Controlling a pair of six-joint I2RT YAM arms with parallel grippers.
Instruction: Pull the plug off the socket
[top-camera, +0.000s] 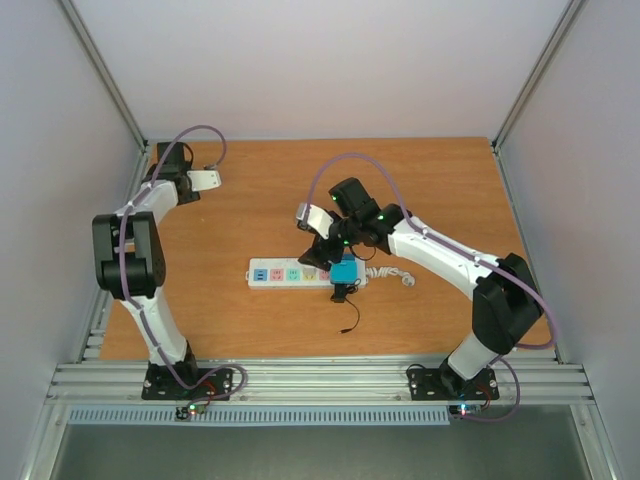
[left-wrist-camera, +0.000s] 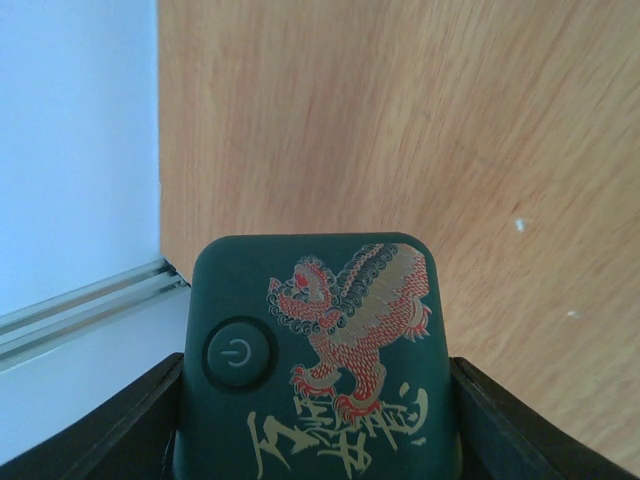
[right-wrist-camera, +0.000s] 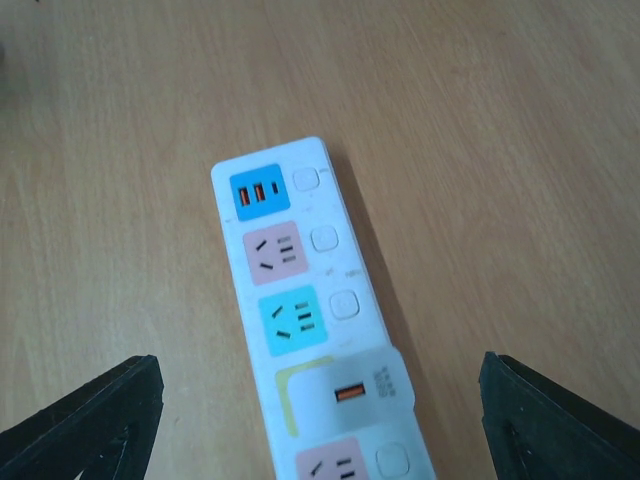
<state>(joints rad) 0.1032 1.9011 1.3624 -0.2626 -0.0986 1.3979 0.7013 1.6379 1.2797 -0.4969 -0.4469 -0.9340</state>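
The socket (top-camera: 295, 273) lies in the middle of the surface (top-camera: 430, 190). A blue plug (top-camera: 345, 272) sits at its cord end and looks not pulled off yet. The right hand (right-wrist-camera: 318, 362) hangs over the socket, spread wide. Far left of the socket, the left hand (left-wrist-camera: 315, 410) pinches a green box (left-wrist-camera: 315, 320).

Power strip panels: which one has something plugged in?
The yellow panel, covered by a white plug with an orange port; the blue, pink and teal panels are bare.
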